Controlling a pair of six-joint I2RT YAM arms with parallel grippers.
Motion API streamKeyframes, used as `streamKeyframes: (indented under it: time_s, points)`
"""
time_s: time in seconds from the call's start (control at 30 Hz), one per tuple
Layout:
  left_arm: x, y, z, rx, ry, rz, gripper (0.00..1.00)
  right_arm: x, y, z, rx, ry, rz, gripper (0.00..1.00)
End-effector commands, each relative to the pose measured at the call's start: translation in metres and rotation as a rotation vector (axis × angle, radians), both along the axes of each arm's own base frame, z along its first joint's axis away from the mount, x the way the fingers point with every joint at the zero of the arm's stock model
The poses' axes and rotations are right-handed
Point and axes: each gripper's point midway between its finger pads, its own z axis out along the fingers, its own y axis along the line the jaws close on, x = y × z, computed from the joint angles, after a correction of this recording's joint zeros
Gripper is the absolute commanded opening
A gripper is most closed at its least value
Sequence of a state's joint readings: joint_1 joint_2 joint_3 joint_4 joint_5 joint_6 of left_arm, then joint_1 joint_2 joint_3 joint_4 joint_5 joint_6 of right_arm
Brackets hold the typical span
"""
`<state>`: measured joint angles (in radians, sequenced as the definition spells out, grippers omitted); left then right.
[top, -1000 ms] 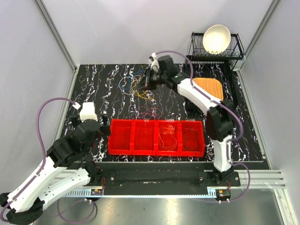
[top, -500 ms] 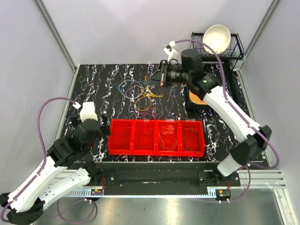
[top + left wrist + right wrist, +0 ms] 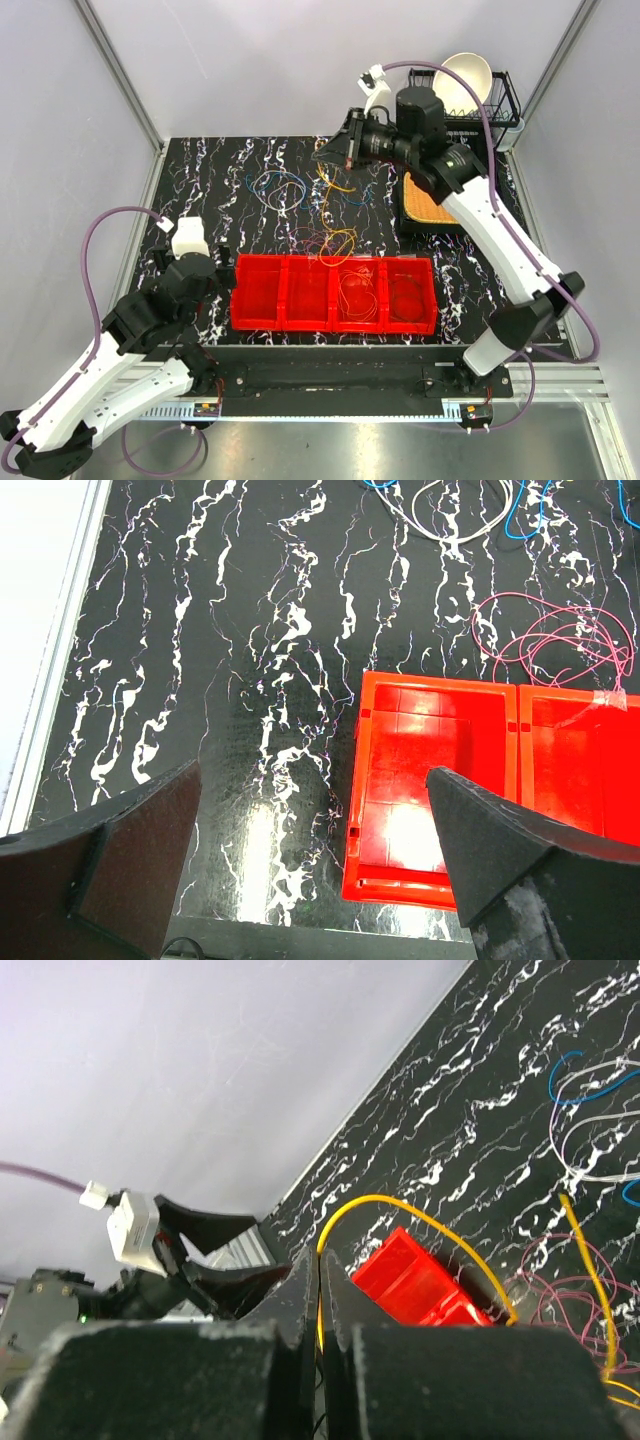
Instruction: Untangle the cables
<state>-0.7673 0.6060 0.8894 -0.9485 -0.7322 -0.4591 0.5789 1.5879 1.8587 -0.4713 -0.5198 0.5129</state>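
Observation:
My right gripper is raised over the back of the table, shut on a yellow cable that hangs from it and trails down to the red tray's far edge. In the right wrist view the yellow cable arcs out from between the closed fingers. Blue and white cables lie in loose loops on the table to its left. A maroon cable lies just behind the tray and also shows in the left wrist view. My left gripper is open and empty, raised over the table near the tray's left end.
A red four-compartment tray sits at the front; its two right compartments hold coiled cables. An orange mat lies at the right. A dish rack with a bowl stands at the back right. Walls enclose the table.
My right gripper has risen and moved right and back with the yellow cable, pulling it out of the pile so that it now stretches toward the tray. The left arm has not moved.

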Motion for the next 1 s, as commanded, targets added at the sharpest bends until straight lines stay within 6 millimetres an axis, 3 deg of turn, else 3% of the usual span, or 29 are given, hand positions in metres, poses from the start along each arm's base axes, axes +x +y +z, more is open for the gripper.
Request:
streamKeyframes:
  time_s: [0.0, 0.13, 0.27, 0.4, 0.63, 0.77, 0.97]
  points:
    - [0.004, -0.005, 0.003, -0.014, -0.021, -0.018, 0.99, -0.007, -0.001, 0.06, 0.082, -0.117, 0.027, 0.0]
    - [0.004, -0.006, 0.002, -0.013, -0.019, -0.023, 0.99, -0.021, 0.0, 0.095, 0.133, -0.156, 0.077, 0.0]
    - [0.004, -0.005, 0.003, -0.018, -0.025, -0.024, 0.99, -0.049, -0.002, 0.128, 0.185, -0.18, 0.156, 0.0]
    - [0.003, -0.005, 0.003, -0.02, -0.028, -0.022, 0.99, -0.074, 0.0, 0.138, 0.197, -0.18, 0.196, 0.0]
    - [0.004, -0.006, 0.003, -0.019, -0.026, -0.023, 0.99, -0.108, 0.004, 0.128, 0.168, -0.168, 0.235, 0.0]
    - [0.004, -0.006, 0.002, -0.018, -0.024, -0.025, 0.99, -0.12, 0.007, 0.104, 0.117, -0.117, 0.252, 0.0]
    - [0.004, -0.005, 0.002, -0.017, -0.024, -0.022, 0.99, -0.142, -0.002, 0.089, 0.093, -0.076, 0.284, 0.0]
